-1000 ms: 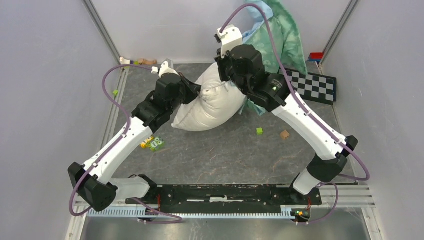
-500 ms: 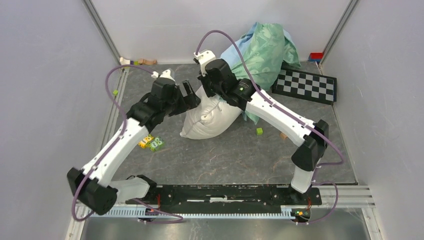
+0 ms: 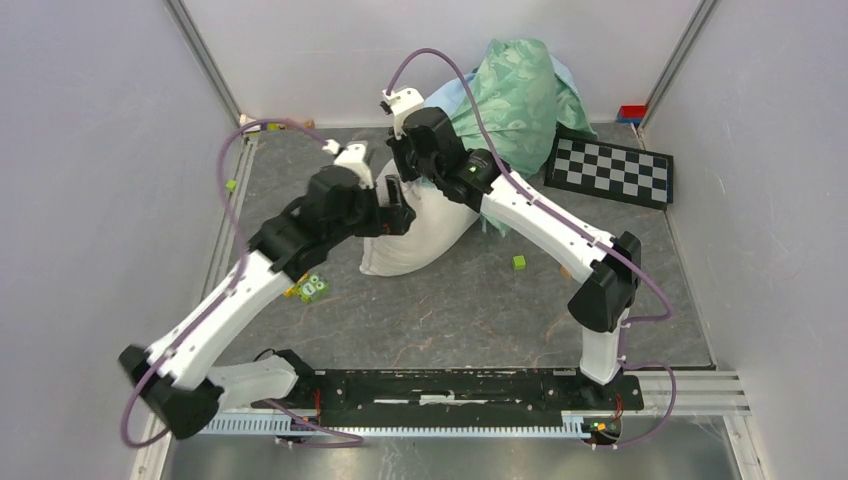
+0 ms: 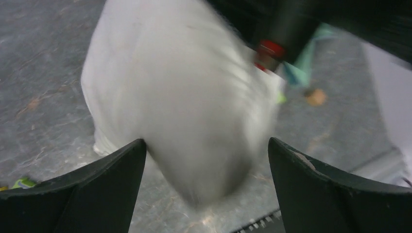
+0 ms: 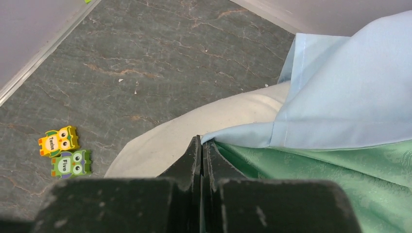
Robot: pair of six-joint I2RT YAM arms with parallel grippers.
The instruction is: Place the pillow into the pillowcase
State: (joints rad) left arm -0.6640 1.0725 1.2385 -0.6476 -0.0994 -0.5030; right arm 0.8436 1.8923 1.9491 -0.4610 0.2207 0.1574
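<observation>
The pillow [image 3: 430, 232] lies a little beyond the middle of the worktop [image 3: 450, 310], one end tipped up toward the far edge. It is plump, off-white plain cloth, with a stitched seam along its lower edge. The pillowcase [image 3: 515, 90] is heaped against the far edge, right of centre. It is limp and wrinkled, mint-green damask outside with a smooth light-blue face and a sewn hem, and it drapes over the pillow's far end.

The left gripper [image 4: 206, 143] has its claw spread wide with the pillow's bulge between the black fingers. Motion blur hides whether they touch it. The right gripper [image 5: 200, 141] has its claw pressed narrow, and the blue hem's corner runs into the fingertips, pinched there just above the pillow.

Open marbled grey surface stretches from the pillow to the near edge. At its left side are two owl tiles [image 3: 310, 288], one yellow and one green, and a small green cube [image 3: 519, 262] sits just right of the pillow. A flat checkerboard [image 3: 610, 170] fills the far right corner beside the pillowcase. Both arms crowd the pillow's left and far sides.
</observation>
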